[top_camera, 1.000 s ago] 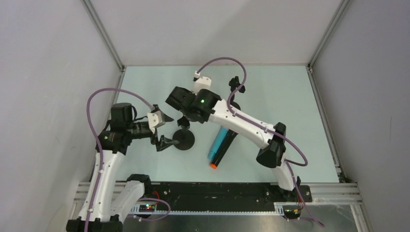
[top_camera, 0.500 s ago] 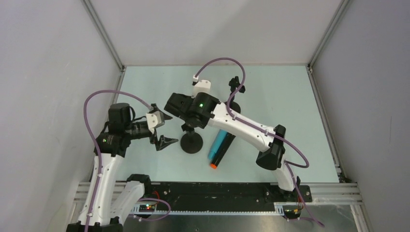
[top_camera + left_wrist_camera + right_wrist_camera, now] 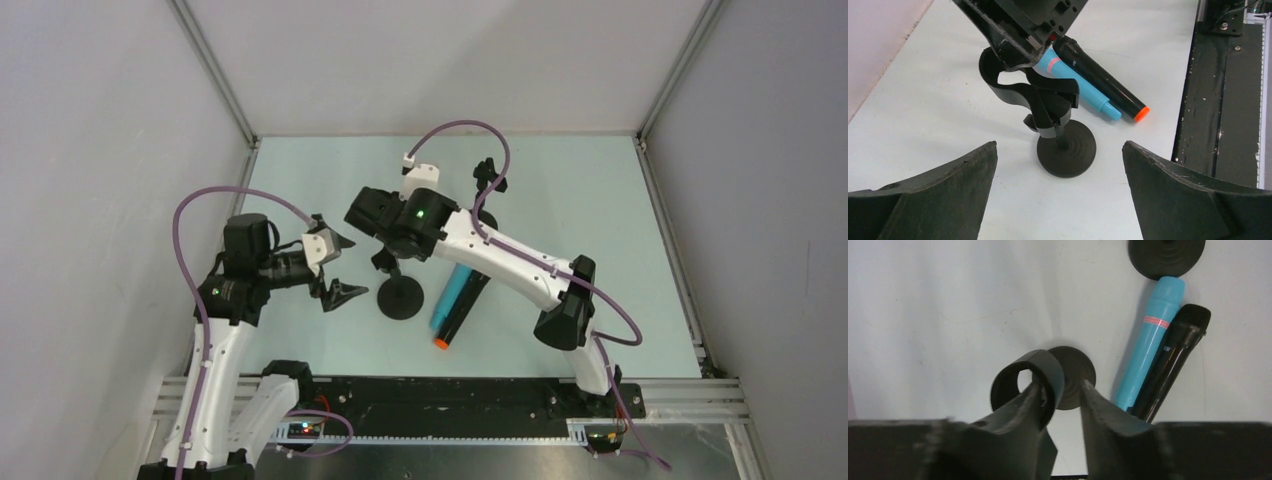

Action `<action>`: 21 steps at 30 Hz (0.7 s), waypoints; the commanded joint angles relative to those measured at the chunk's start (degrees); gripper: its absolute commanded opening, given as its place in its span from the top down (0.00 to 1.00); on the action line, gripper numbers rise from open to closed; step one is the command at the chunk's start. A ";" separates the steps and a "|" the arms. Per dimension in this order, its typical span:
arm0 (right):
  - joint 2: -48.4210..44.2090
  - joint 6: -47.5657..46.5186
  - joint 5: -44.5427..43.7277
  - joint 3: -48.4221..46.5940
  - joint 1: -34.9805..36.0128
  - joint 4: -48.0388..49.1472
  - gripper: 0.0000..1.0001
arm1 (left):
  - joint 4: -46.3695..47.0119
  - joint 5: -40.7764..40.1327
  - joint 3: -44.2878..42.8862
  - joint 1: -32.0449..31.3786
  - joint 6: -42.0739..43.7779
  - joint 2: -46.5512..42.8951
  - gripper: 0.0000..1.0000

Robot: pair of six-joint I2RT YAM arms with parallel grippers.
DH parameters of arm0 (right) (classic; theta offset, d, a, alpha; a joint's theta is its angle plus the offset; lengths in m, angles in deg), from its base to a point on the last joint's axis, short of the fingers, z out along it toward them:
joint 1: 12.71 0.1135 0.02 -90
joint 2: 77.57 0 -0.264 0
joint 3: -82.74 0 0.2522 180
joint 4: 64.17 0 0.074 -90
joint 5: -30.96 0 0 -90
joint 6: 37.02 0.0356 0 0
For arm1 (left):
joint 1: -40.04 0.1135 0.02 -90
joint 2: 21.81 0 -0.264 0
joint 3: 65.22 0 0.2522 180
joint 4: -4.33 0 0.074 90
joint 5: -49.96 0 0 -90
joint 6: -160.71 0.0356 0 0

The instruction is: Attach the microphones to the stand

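1. Near the desk's middle, your right gripper (image 3: pixel 1060 390) is releasing the stand (image 3: pixel 400 297) just under its clip. Your left gripper (image 3: pixel 338 266) gapes wide, holding nothing.
2. The blue microphone (image 3: pixel 452 292) and black microphone (image 3: pixel 466 303) lie touching, just right of the stand, unattached.
3. Next, likely finish releasing the stand, then grasp one microphone mid-body.
4. The desk (image 3: pixel 600 250) is pale and matte, with grey panels (image 3: pixel 420 60) around it.

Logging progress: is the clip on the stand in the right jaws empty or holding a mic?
Empty. Bare table shows through the clip, and the blue microphone and black microphone lie flat beside that stand.
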 commanded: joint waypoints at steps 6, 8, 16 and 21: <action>-0.89 -3.10 1.83 -6.23 -1.87 0.38 0.24 | 1.28 -1.31 -1.04 -0.22 -1.10 -0.77 0.00; -1.65 -3.49 1.76 -7.37 -1.88 -0.24 0.21 | 1.23 -1.43 -1.07 -0.21 -1.04 -0.79 0.00; -16.85 -1.32 2.77 6.11 -1.46 -0.37 0.01 | 1.25 -1.83 -1.14 -0.18 -4.87 -0.42 0.00; -39.12 3.22 11.20 45.30 -5.53 14.26 0.02 | 1.34 -0.62 -1.26 -0.94 -9.45 0.56 0.00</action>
